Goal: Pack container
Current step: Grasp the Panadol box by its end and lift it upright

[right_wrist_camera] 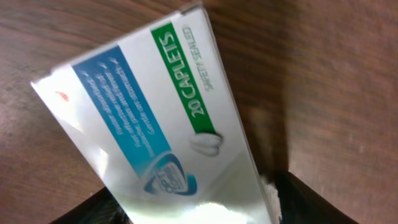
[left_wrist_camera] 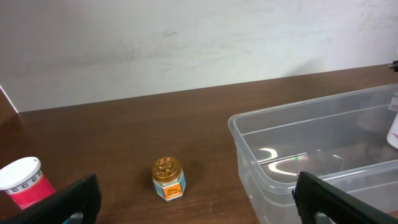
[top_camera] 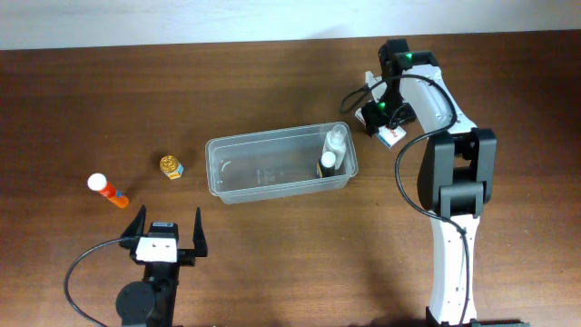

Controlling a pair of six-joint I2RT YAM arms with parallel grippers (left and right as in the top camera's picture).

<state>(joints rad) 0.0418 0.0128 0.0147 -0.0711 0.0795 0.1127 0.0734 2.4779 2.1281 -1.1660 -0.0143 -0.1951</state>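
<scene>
The clear plastic container (top_camera: 263, 174) lies mid-table, with a white bottle (top_camera: 335, 143) and a smaller white-capped dark bottle (top_camera: 327, 163) standing at its right end. In the left wrist view the container (left_wrist_camera: 298, 134) fills the right side. My right gripper (top_camera: 386, 125) is down at the table just right of the container. Its jaws (right_wrist_camera: 199, 211) sit against both sides of a white, blue and green caplet box (right_wrist_camera: 155, 118), which is tilted. My left gripper (top_camera: 169, 227) stays raised at the front left, wide open with nothing in it (left_wrist_camera: 198, 205).
A small gold-lidded jar (top_camera: 172, 167) (left_wrist_camera: 168, 178) stands left of the container. Further left lies an orange tube with a white cap (top_camera: 107, 190) (left_wrist_camera: 25, 182). The right arm's cable loops above the table beside its white base column (top_camera: 449, 263).
</scene>
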